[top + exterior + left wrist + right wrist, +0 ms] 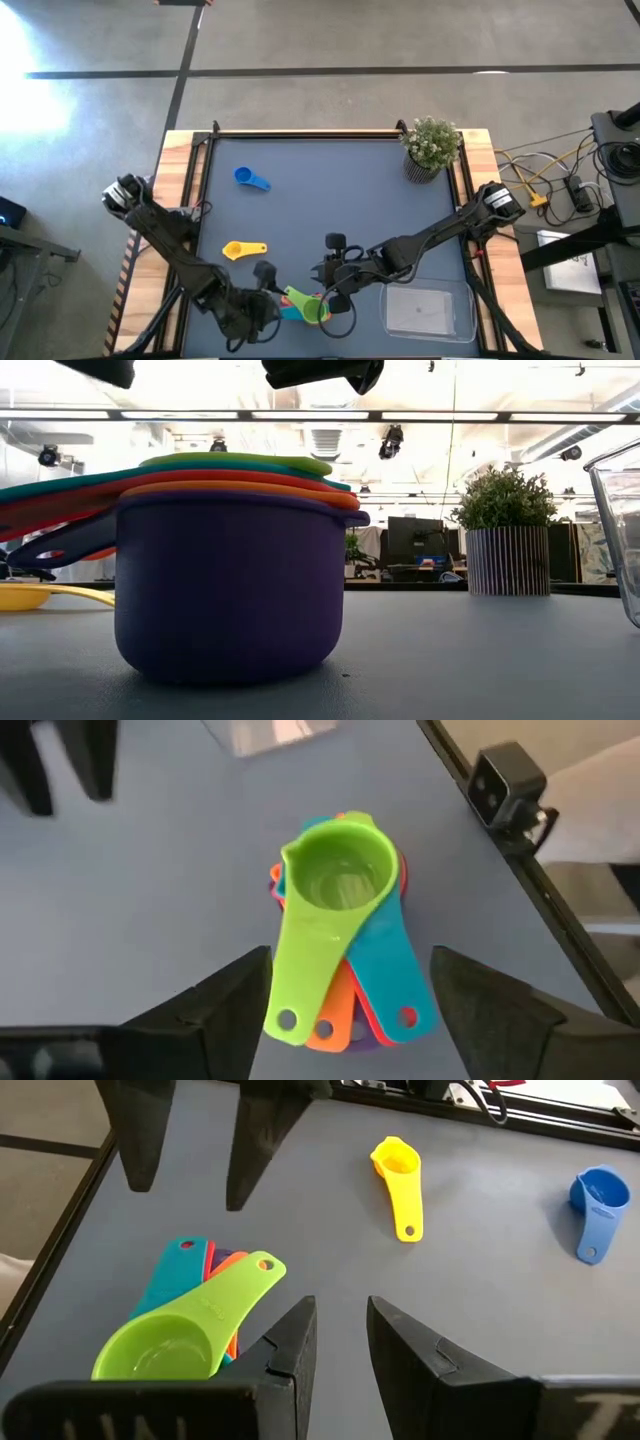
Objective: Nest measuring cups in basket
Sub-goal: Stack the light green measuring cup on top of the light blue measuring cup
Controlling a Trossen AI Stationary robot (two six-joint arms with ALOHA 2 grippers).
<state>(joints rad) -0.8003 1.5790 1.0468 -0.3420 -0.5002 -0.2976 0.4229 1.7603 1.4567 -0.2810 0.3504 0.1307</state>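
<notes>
1. Nested stack of plastic cups, small green one on top (305, 303), stands on the blue table (330, 190) at six o'clock, outside the clear tray-like basket (428, 310)
2. Left gripper (350, 1010) open above the handles, seemingly released; right gripper (340, 1342) narrowly parted, empty
3. Next: fetch yellow cup (242, 250) at nine o'clock, then blue cup (251, 179)

Open-plan office/lab, strip ceiling lights (330, 414), desks w/ monitors (415, 540) behind, concrete floor (330, 40), loose cables (545, 175)
</notes>
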